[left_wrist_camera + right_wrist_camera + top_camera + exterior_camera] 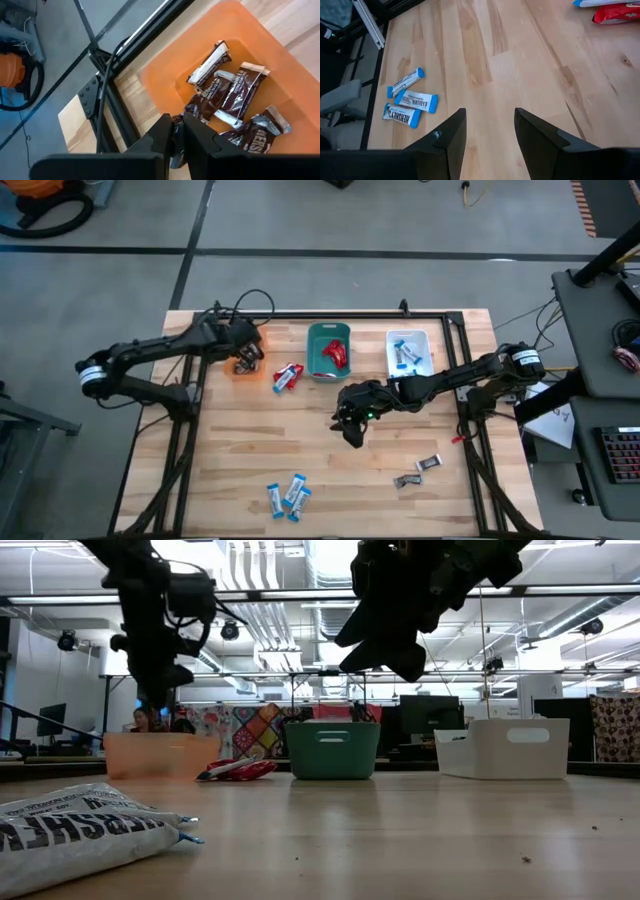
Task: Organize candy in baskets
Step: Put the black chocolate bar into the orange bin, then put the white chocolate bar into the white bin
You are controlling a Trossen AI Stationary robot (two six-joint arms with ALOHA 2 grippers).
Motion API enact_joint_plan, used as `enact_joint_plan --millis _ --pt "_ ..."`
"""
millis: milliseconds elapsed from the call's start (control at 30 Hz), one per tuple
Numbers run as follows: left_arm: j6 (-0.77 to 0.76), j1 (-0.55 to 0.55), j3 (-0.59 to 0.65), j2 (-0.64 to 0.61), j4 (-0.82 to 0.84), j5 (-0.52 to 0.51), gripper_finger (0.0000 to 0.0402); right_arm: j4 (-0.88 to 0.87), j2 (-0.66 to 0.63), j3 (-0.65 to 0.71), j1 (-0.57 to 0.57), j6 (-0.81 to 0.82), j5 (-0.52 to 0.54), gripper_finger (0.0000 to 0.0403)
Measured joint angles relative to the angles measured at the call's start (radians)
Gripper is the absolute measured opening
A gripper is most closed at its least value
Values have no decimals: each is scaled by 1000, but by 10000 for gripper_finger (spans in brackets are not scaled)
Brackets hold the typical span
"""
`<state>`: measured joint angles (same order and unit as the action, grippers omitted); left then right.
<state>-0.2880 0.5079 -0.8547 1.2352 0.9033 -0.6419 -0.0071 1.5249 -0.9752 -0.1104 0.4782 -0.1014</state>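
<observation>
Dark bars [227, 92] fill our orange bin [243, 356]; left pincer [176, 131] clenches one there. Right pincer [490, 132], released, hovers mid-frame; blue bars [288, 496] lower left remain on the tabletop [230, 450].

— Left arm? 
— Stretched toward the worktop's far left corner, left claw [177, 137] pointing down, fingers nearly together.
— Right?
— Reaching to mid-worktop, right claw [490, 132] raised, fingers apart.
</observation>
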Motion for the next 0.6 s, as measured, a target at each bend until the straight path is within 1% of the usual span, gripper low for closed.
enact_joint_plan --millis 133,267,500,533,600 --pt "10 0 0 37 -19 0 32 0 0 0 0 -8 0 155" --pt "10 0 0 52 -20 -1 54 0 0 0 0 -9 0 156" --pt "3 -9 0 33 -21 5 102 -1 0 0 0 -18 0 165" --pt "-3 -17 -3 25 -22 24 108 -1 0 0 0 -19 0 164" --pt "-3 -42 -9 4 -62 102 115 -2 0 0 0 -19 0 163"
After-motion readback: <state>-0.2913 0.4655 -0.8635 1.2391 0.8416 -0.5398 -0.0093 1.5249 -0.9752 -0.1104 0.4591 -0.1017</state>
